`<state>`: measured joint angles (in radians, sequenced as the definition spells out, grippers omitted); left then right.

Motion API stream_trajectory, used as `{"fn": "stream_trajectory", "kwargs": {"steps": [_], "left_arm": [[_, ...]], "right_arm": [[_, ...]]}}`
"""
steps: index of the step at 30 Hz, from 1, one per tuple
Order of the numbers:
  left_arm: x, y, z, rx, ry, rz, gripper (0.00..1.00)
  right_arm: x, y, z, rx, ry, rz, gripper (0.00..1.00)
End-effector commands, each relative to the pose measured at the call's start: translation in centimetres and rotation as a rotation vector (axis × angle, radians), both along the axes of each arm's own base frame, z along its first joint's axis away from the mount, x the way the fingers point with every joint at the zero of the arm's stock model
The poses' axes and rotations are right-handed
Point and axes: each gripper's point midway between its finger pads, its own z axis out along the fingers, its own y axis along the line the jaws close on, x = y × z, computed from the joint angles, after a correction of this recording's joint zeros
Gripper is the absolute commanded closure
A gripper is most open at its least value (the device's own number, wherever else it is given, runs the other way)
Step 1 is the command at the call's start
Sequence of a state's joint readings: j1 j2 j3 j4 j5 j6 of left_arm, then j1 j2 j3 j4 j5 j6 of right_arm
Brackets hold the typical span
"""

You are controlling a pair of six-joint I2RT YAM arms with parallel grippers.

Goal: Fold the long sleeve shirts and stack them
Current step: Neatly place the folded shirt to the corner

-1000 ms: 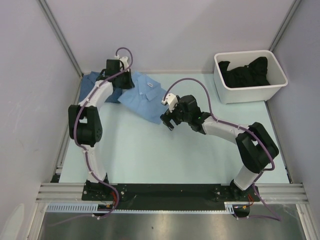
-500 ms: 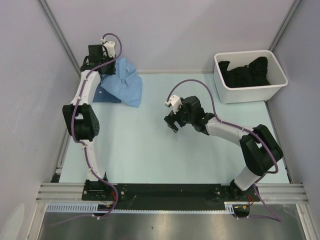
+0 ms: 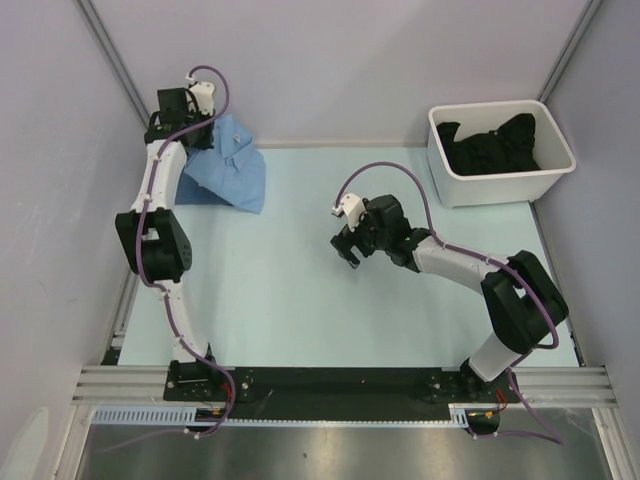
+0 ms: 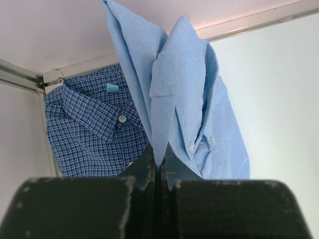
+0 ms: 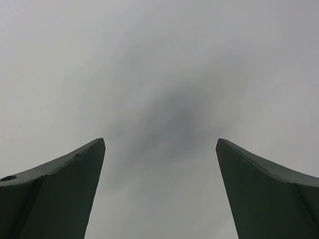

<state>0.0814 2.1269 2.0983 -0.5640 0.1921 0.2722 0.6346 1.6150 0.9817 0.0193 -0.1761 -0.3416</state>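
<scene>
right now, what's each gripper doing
left gripper: closed on the light blue shirt, lifting it
right gripper: open, holding nothing

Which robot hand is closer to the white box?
Right. The right gripper hovers mid-table, left of the white box; the left gripper sits in the far-left corner, pinching the light blue shirt.

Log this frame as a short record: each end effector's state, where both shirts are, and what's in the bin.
left end effector: shut, pinching a fold of the light blue shirt at the far left corner
light blue shirt: bunched, draped from that grip
checked dark blue shirt: on the table beneath, collar showing
right end effector: open, empty, over mid-table
bin: far right, holds dark clothes
</scene>
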Motion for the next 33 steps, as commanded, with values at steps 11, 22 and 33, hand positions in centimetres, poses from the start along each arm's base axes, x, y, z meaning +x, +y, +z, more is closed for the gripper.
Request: {"fn": "stream_trajectory", "kwargs": {"steps": [11,22,33], "left_arm": [[-1.5,-0.1,10.4,-0.087,-0.198,0.011,1.00],[-0.1,3.6,9.1,-0.068,-0.207,0.064,1.00],[3.7,9.4,2.4,-0.069,-0.192,0.135,1.00]], "right_arm": [[1.2,0.4,2.3,0.019,-0.073,-0.011,0.00],[1.5,1.2,2.2,0.020,-0.072,-0.004,0.00],[1.9,1.0,1.8,0.001,-0.060,-0.014,0.00]]}}
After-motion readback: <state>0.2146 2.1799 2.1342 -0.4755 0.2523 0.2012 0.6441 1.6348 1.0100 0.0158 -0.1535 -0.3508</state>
